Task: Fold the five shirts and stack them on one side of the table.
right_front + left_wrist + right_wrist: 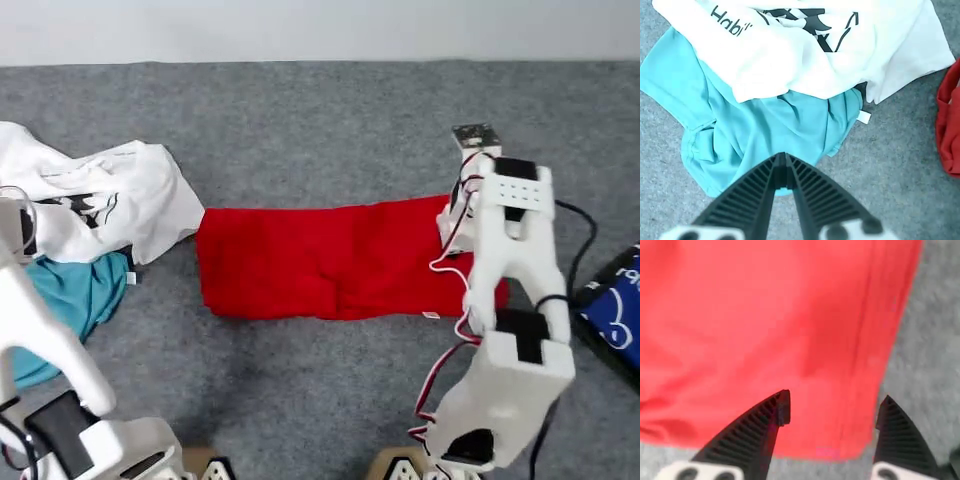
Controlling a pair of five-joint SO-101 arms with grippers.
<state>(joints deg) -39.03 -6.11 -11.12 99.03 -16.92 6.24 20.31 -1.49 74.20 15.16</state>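
Right gripper (836, 397), spread wide, hovers over the red shirt (320, 260) centre frame, mid-fold; left gripper (783, 159) pressed together above the teal shirt (765, 125). Next, likely: pinch that hem.

left gripper (785, 162) closed over teal shirt (755, 135), white shirt (815, 45) overlapping it, red shirt (950, 125) at edge

Plain red shirt (320, 262); white shirt (130, 195), black printed graphic; plain teal shirt (75, 295); table (300, 120) mottled grey.
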